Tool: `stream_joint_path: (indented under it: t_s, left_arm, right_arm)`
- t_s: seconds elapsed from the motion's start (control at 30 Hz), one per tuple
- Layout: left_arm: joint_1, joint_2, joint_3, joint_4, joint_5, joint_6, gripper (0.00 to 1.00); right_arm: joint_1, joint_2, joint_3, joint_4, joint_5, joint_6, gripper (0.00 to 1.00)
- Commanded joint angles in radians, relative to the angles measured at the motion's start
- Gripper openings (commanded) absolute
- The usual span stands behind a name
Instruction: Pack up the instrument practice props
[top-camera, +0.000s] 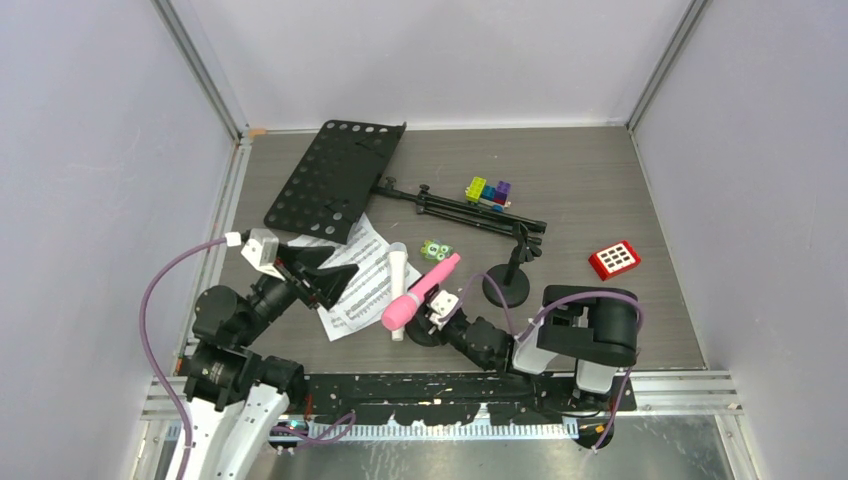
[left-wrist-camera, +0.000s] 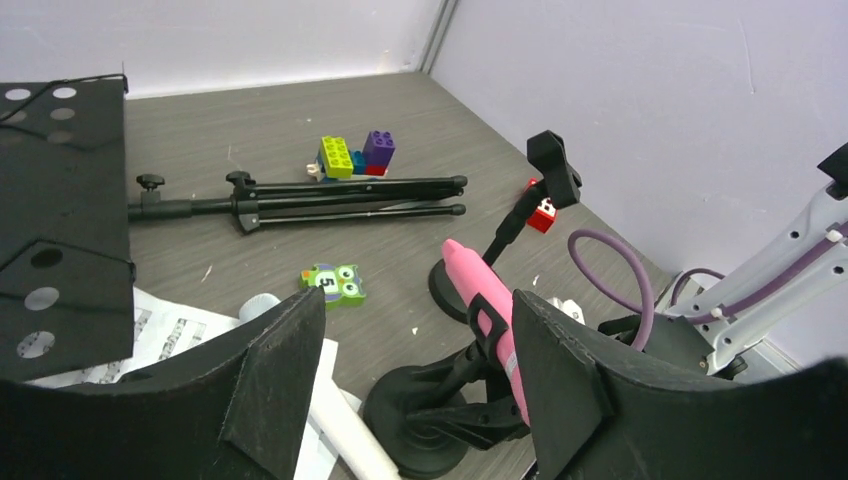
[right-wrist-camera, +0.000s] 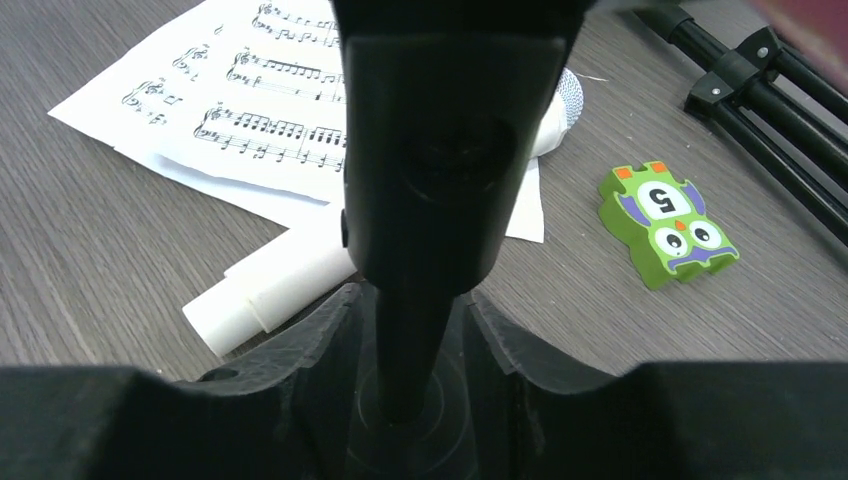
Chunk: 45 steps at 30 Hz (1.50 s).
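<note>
The pink microphone (top-camera: 420, 292) sits in a black round-based mic mount (top-camera: 425, 333) near the front centre. My right gripper (top-camera: 441, 316) is closing on that mount's stem (right-wrist-camera: 430, 150), its fingers on either side just above the base. My left gripper (top-camera: 325, 280) is open and empty over the sheet-music pages (top-camera: 365, 285); in its wrist view the pink microphone (left-wrist-camera: 480, 285) lies beside its right finger (left-wrist-camera: 570, 380). The white microphone (top-camera: 398, 290) lies on the pages. The second mount (top-camera: 507, 285) stands to the right. The music desk (top-camera: 335, 180) lies flat at the back left, with its tripod legs (top-camera: 470, 212) folded.
Colourful toy blocks (top-camera: 488, 191) sit behind the tripod legs. A green owl block (top-camera: 436, 250) lies beside the pink microphone's tip. A red keypad (top-camera: 614, 260) is at the right. Walls close in the table on three sides.
</note>
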<state>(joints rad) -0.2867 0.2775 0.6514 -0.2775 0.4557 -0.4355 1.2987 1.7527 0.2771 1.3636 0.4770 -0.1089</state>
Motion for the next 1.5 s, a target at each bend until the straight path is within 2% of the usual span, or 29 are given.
stream_joint_path:
  t_s: [0.0,0.17,0.33,0.37,0.5,0.67,0.77,0.87,1.03,1.1,1.3,1.47]
  left_arm:
    - [0.004,0.031,-0.016,0.127,0.034,-0.002,0.7]
    - [0.004,0.01,-0.036,0.132,0.029,-0.015,0.71]
    - [0.004,-0.019,-0.057,0.125,0.026,-0.033,0.73]
    - [0.004,-0.021,-0.06,0.122,0.027,-0.035,0.74]
    - [0.004,-0.043,-0.072,0.108,0.012,-0.034,0.79]
    - [0.004,-0.13,-0.097,0.119,-0.081,-0.038,0.88]
    - [0.004,-0.178,-0.124,0.186,-0.111,-0.05,0.9]
    - [0.004,-0.181,-0.152,0.318,-0.097,-0.093,0.92]
    - [0.004,-0.039,-0.138,0.543,-0.034,-0.157,0.93]
    - [0.004,0.022,-0.145,0.687,-0.007,-0.182,0.94]
    - [0.002,0.205,-0.143,1.052,0.168,-0.178,0.94]
    - [-0.047,0.353,-0.069,1.2,0.307,-0.134,0.95]
  right_arm:
    - [0.002,0.015,0.043,0.077,0.037,-0.025,0.43]
    - [0.002,0.03,0.076,0.077,0.017,-0.029,0.31]
    - [0.002,0.043,0.108,0.077,-0.003,-0.027,0.02]
    - [0.002,0.045,0.112,0.077,-0.002,-0.024,0.01]
    - [0.002,0.042,0.128,0.078,0.032,-0.001,0.01]
    - [0.002,-0.032,0.126,0.077,0.219,0.114,0.01]
    - [0.002,-0.101,0.131,0.072,0.264,0.16,0.01]
    - [0.002,-0.152,0.151,0.068,0.291,0.192,0.0]
    - [0.004,-0.259,0.2,0.013,0.333,0.207,0.0]
    - [0.004,-0.306,0.224,-0.035,0.336,0.228,0.01]
    - [0.008,-0.443,0.374,-0.391,0.332,0.334,0.01]
    - [0.008,-0.502,0.483,-0.566,0.295,0.366,0.01]
